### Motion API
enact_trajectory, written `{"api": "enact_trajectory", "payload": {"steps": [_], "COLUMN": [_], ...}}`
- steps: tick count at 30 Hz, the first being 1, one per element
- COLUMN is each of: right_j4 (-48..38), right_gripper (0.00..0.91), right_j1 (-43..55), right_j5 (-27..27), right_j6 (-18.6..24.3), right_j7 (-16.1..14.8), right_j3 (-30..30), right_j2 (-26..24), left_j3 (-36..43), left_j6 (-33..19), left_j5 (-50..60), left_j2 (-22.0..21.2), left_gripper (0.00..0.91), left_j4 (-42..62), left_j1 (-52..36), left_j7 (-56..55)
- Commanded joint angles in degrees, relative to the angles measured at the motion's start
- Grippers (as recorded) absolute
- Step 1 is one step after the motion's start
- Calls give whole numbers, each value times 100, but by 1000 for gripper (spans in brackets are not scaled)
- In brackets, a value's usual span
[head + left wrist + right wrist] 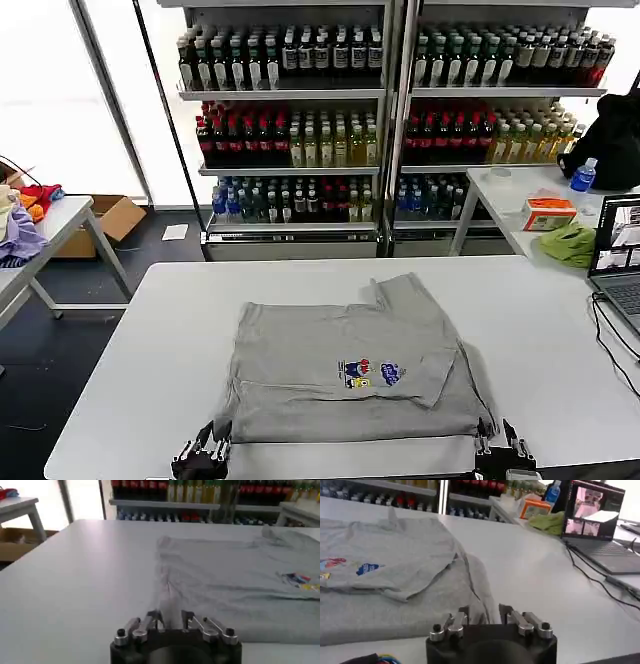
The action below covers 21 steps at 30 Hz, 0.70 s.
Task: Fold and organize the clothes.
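Shirt: light grey cotton T-shirt with small multicoloured chest print, partly folded, mid-table.
Left gripper: near-left hem corner, fingers parted, released.
Right gripper: near-right corner, likewise released.

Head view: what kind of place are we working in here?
Probably a shop-style test or demo space rather than a home. Tall shelves stocked with rows of bottled drinks stand behind the white table holding the grey T-shirt, and an open laptop with cables sits on a side table.
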Motion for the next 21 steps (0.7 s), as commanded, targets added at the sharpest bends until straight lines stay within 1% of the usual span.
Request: {"api": "enact_trajectory", "payload": {"steps": [1, 4, 5, 6, 7, 9, 11, 12, 13, 14, 15, 16, 17, 18, 20, 21], "right_j4": [525, 387, 206, 182, -70, -283, -775, -949, -1174, -1374, -1397, -1524, -1559, -1631, -1858, -2022], "right_gripper": [907, 907, 907, 907, 907, 907, 907, 907, 907, 907, 907, 907, 907, 907, 907, 907], "right_j1": [-112, 515, 830, 967, 1307, 1749, 2424, 2604, 2809, 3143, 3257, 3485, 3588, 3761, 4095, 4373], "right_j5": [63, 399, 558, 633, 777, 822, 518, 349, 151, -317, -410, -565, -564, -563, -622, -633], "right_j6": [-16, -2, 87, 128, 149, 216, 208, 228, 300, 328, 314, 267, 173, 5, -301, -385], "right_j7": [123, -21, -121, -131, -277, -482, -1138, -1321, -1526, -1817, -1940, -2295, -2654, -2993, -3286, -3328], "right_j3": [65, 466, 643, 716, 838, 939, 957, 921, 845, 722, 660, 574, 520, 434, 144, -68], "right_j2": [-29, 10, -2, -10, -38, -121, -392, -480, -624, -730, -802, -1070, -1270, -1495, -1806, -1917], "left_j3": [-78, -237, -305, -356, -386, -393, -295, -229, -120, -48, 31, 120, 223, 305, 455, 580], "left_j6": [1, -140, -241, -267, -269, -264, -247, -238, -225, -221, -211, -164, -121, -112, -79, -65], "left_j5": [-79, -379, -405, -402, -406, -406, -501, -556, -603, -603, -604, -611, -666, -763, -894, -937], "left_j2": [-27, 21, 29, 40, 80, 182, 356, 415, 549, 580, 744, 827, 996, 1069, 1258, 1272], "left_gripper": [907, 907, 907, 907, 907, 907, 907, 907, 907, 907, 907, 907, 907, 907, 907, 907], "left_j4": [-287, -315, -297, -261, -209, -81, 89, 106, 340, 506, 683, 901, 1047, 1290, 1716, 1920], "left_j1": [-202, -523, -771, -951, -1177, -1577, -1998, -2112, -2390, -2538, -2772, -2928, -3240, -3401, -3792, -3981], "left_j7": [-19, 62, 148, 240, 324, 610, 902, 957, 1052, 1105, 1161, 1242, 1289, 1309, 1434, 1425]}}
